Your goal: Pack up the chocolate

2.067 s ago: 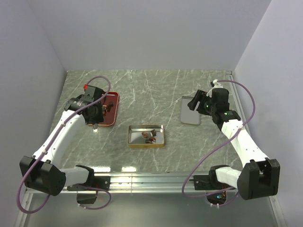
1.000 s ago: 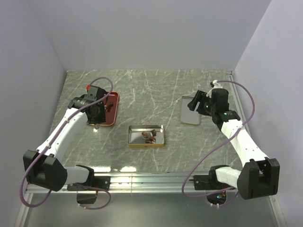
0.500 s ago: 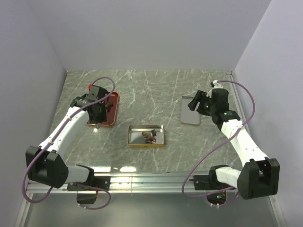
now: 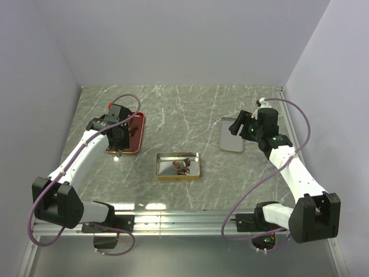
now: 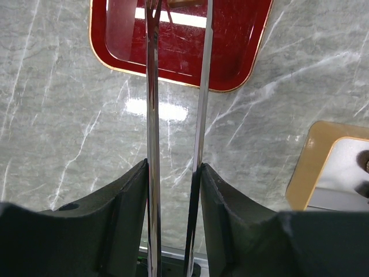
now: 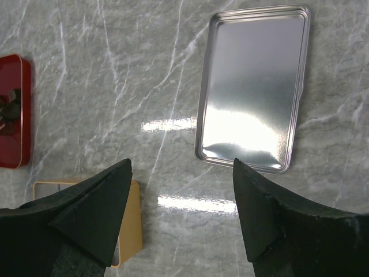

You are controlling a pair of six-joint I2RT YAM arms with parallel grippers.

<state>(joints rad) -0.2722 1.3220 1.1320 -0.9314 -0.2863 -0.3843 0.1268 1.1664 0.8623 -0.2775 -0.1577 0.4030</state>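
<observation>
My left gripper is shut on a pair of metal tongs. Their two blades run between its fingers and reach over the red tray. The tong tips lie at the top edge of the left wrist view, where a brown bit shows only partly. Chocolate lumps lie in the red tray, and a few more lie in the gold tin. My right gripper is open and empty above the silver lid. It is also in the right wrist view.
The gold tin's corner shows in the left wrist view and the right wrist view. The red tray with chocolate shows at the left edge of the right wrist view. Walls close the table at the back and sides.
My left arm has shifted slightly right and farther in over the red tray, still holding the tongs. The right arm has not moved.
</observation>
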